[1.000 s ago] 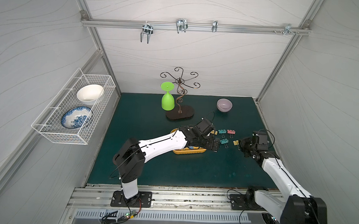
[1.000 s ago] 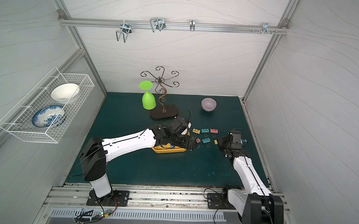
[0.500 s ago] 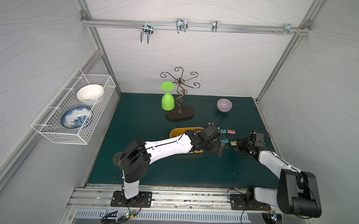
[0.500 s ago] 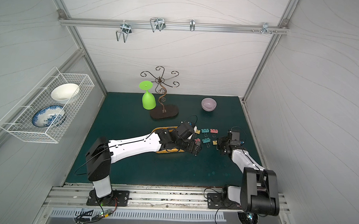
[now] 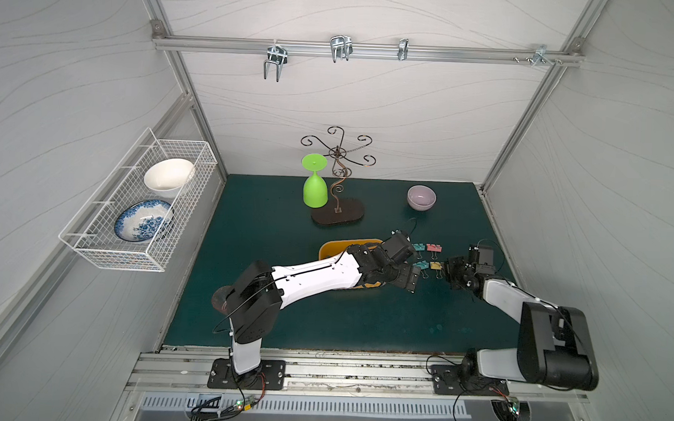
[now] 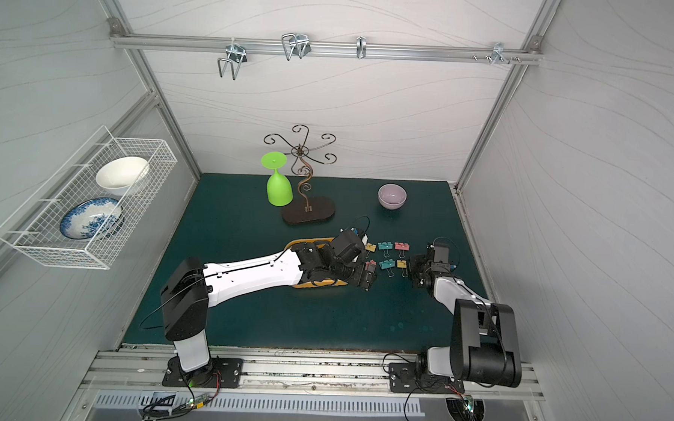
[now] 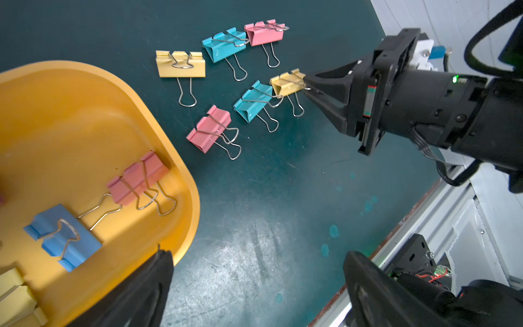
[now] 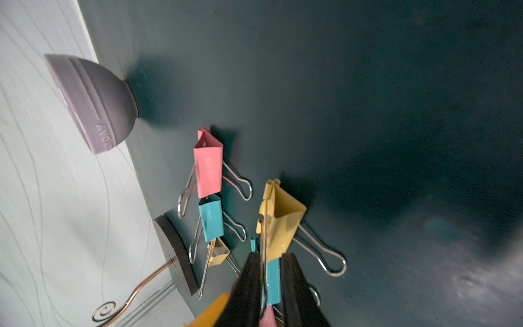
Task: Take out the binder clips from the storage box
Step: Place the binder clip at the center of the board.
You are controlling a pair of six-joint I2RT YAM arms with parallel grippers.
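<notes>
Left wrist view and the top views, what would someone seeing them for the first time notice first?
Six pastel pink, teal and yellow metal binder clips lie in two rows on the dark green mat, beside the shallow yellow-orange plastic storage box, which holds more. The black right gripper has its tips at one yellow clip, by its wire handle. In both top views, a lime-green stemmed goblet stands upside down at the back.

Top views overlook everything; both wrist cameras closely share binder clips (image 7: 252, 102).

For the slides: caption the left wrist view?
Six pastel wire-handled binder clips beside yellow-orange plastic tub; right gripper at a yellow clip.
</notes>
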